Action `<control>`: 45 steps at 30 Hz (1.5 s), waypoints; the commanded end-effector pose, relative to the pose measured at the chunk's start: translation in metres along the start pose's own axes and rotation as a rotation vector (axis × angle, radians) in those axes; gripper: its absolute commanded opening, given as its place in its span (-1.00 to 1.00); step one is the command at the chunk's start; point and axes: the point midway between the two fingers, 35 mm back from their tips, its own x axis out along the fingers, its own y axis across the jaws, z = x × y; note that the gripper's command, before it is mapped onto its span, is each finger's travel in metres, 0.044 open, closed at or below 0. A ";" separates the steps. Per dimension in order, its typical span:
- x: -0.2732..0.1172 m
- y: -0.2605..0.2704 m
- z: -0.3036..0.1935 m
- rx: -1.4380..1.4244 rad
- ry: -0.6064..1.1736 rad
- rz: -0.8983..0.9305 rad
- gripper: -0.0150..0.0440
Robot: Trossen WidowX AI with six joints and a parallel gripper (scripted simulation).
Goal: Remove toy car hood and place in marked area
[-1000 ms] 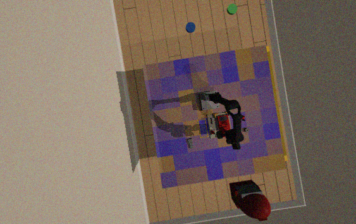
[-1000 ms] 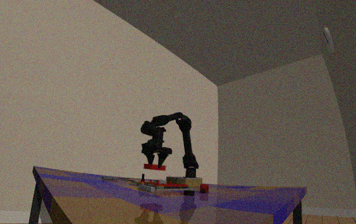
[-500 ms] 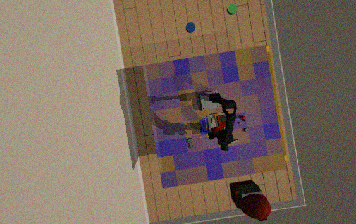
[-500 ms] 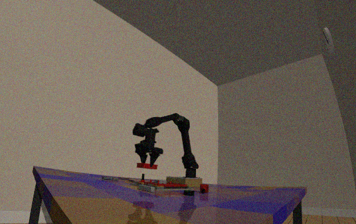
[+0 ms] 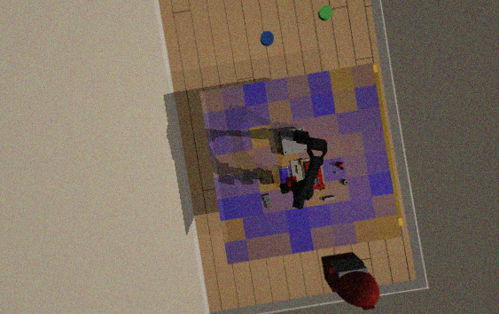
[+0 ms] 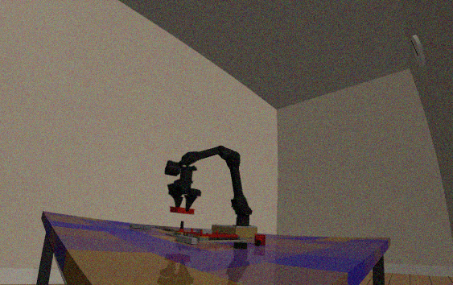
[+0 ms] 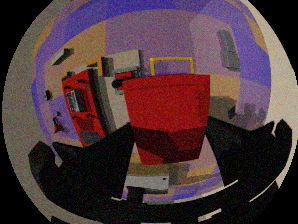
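Observation:
The red hood (image 6: 182, 210) (image 7: 167, 100) is a flat red panel held above the table. My gripper (image 6: 183, 208) (image 7: 169, 121) is shut on the hood, one finger at each side. The toy car (image 7: 91, 117) (image 6: 219, 236) is a low red body on the table with a grey part showing inside; it lies left of the hood in the wrist view and partly under the arm in the top view. The marked area is a yellow outline (image 7: 172, 59) beyond the hood's far edge in the wrist view; the hood hides its near side.
A grey box (image 7: 129, 59) and a small red and black thing (image 7: 125, 79) stand between the car and the outline. A grey flat item (image 7: 227, 49) (image 5: 266, 200) lies to the right. A dark bar (image 5: 326, 198), a small round part (image 5: 345, 182) and a red and black piece (image 5: 339, 165) lie around the car.

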 end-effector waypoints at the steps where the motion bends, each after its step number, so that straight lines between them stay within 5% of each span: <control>1: 0.000 -0.018 -0.012 -0.004 0.004 0.003 -0.49; 45: 0.032 -0.025 -0.014 -0.004 0.004 0.002 -0.49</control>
